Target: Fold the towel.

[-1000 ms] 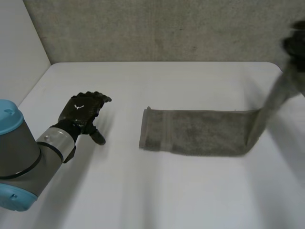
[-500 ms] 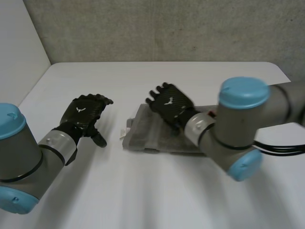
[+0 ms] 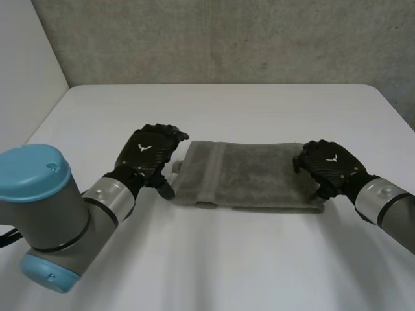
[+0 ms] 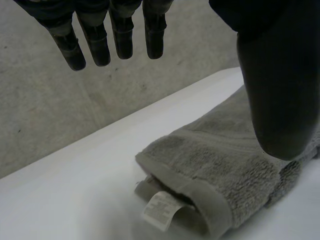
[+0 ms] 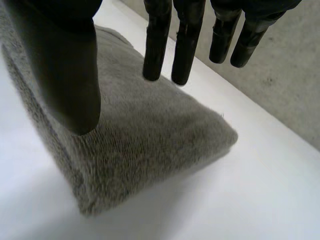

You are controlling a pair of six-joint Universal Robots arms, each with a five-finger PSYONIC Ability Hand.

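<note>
Towel (image 3: 249, 175), grey and folded into a long band, lies flat near the middle of the white table (image 3: 227, 259) in the head view, its long axis running from side to side and its short ends facing the two arms. The left hand (image 3: 150, 152) sits just beside the left short end, and the right hand (image 3: 327, 165) rests over the right short end. Bare tabletop lies in front of the near long edge, beyond the far long edge up to the grey wall (image 3: 227, 39), and past both ends. In the left wrist view, the left hand's fingers (image 4: 95, 45) hang straight and spread, well apart from the thumb, with nothing held; the towel's layered end lies under the palm, and a small white label (image 4: 159, 210) sticks out from its corner. In the right wrist view, the right hand's fingers (image 5: 157, 40) are also straight and apart from the thumb, gripping nothing, above the towel's rounded folded corner.
</note>
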